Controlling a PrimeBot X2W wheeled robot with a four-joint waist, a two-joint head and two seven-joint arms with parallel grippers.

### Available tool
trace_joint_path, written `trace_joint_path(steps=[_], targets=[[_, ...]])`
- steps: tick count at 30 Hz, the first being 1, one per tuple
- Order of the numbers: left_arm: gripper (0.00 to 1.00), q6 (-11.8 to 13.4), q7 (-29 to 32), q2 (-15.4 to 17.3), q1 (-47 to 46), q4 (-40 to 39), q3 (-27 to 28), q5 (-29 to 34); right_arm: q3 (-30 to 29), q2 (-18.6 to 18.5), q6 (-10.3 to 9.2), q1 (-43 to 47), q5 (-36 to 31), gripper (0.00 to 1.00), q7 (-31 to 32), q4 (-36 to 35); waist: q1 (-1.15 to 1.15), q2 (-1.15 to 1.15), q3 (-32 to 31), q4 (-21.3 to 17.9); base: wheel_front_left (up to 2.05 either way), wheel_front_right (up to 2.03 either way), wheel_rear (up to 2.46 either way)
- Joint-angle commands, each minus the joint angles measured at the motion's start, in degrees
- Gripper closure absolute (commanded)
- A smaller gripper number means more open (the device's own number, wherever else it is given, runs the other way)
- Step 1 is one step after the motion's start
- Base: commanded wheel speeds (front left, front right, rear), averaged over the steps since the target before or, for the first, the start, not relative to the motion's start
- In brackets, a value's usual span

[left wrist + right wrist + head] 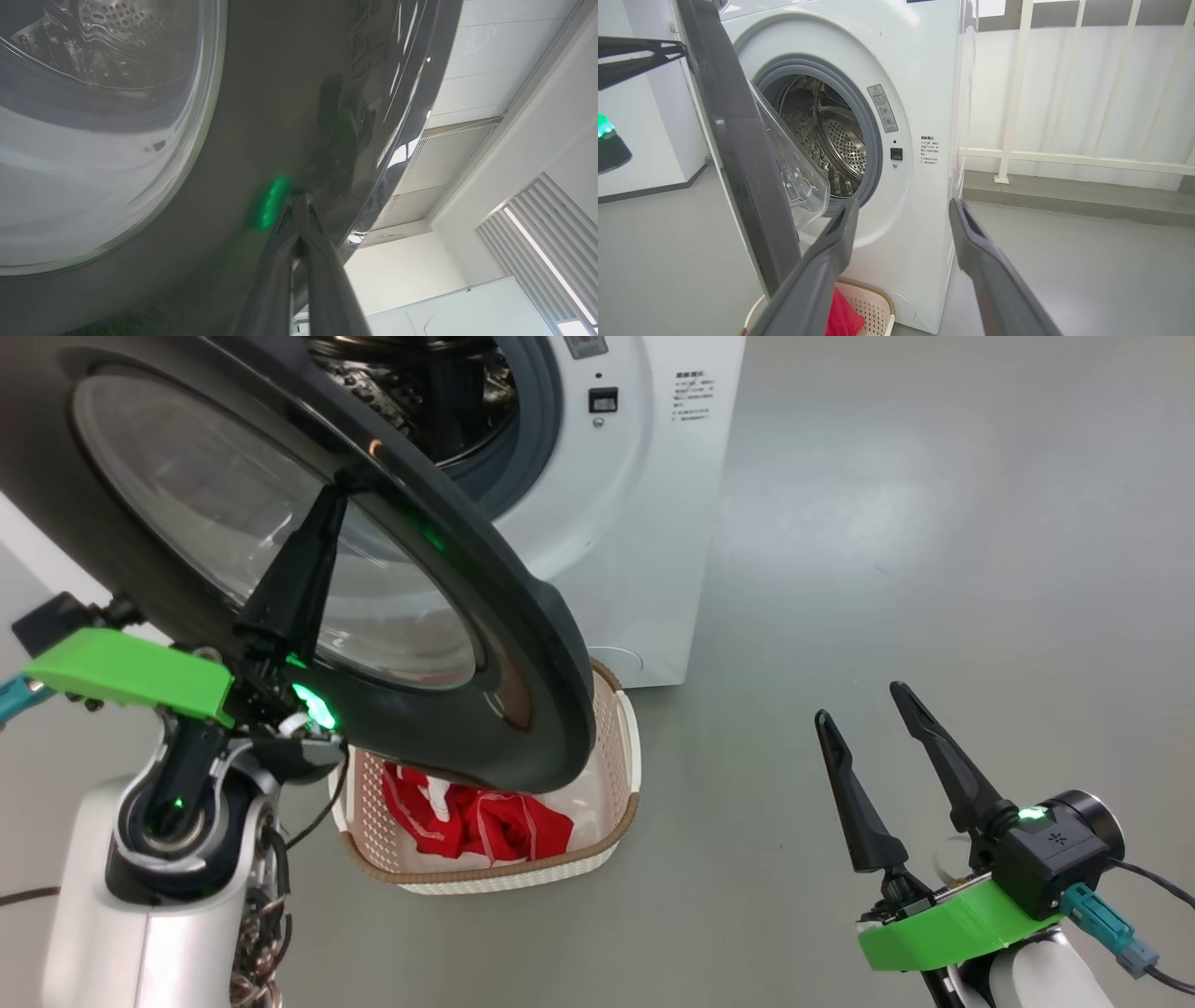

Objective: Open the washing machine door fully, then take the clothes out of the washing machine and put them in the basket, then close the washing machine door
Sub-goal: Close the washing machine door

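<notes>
The washing machine door (523, 644), big, round, shiny and black, is touched on its outer face by the closed tips of the left gripper (333, 497), its arm reached up from below. The right gripper (859, 702) is held wide open and empty. The door is hung half open over the cream plastic basket (523, 870) of red clothes (485, 821).

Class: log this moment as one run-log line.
washing machine door: part open | left gripper: shut, tips against door | right gripper: open, empty | clothes: in basket
</notes>
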Motion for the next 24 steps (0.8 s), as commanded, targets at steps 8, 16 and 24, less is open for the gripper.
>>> trace_joint_path(steps=[8, 16, 24], targets=[[1.0, -1.96, -2.2, 0.88, -6.04, 3.54, 1.01, 2.1, 1.62, 0.01, 0.28, -2.44, -0.25, 0.0, -0.29, -1.46, 0.0, 0.0, 1.48, -2.1, 0.0, 0.0, 0.0], [1.0, -2.84, -4.48, 0.68, -10.16, 7.63, 0.81, 3.07, 1.91, 0.01, 0.28, -3.06, -0.57, 0.0, -0.29, -1.58, 0.0, 0.0, 2.49, -3.32, 0.0, 0.0, 0.0], [1.0, -4.16, -7.79, 0.46, -15.24, 12.42, 1.51, 3.19, 2.13, 0.01, 0.28, -3.84, -0.46, 0.0, -0.29, -1.71, 0.0, 0.0, 3.88, -4.97, 0.0, 0.0, 0.0]])
